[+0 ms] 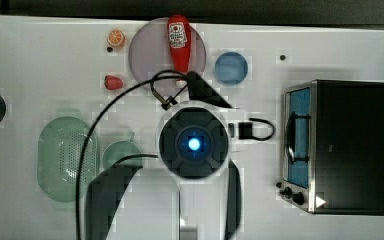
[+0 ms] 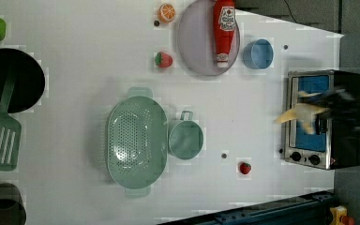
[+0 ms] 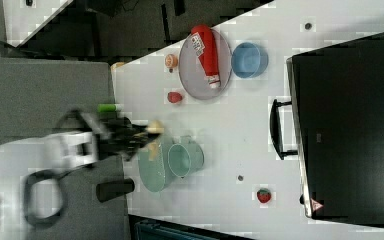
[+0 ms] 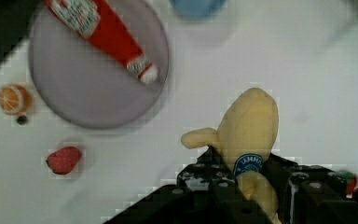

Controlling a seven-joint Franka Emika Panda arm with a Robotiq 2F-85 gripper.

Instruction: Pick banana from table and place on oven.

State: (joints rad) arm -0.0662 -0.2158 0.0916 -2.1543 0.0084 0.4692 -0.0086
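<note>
The banana (image 4: 251, 126) bears a round blue sticker with white letters, too small to read. The ketchup bottle (image 4: 103, 32) carries a white label whose print is illegible. The oven (image 3: 347, 125) shows a red-and-white warning triangle at its corner.

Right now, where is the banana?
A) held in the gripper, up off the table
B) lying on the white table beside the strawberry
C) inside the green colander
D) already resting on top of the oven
A: the wrist view shows the banana clamped in the gripper, with the table well below it and not touching; the oven top is bare in the top view.
</note>
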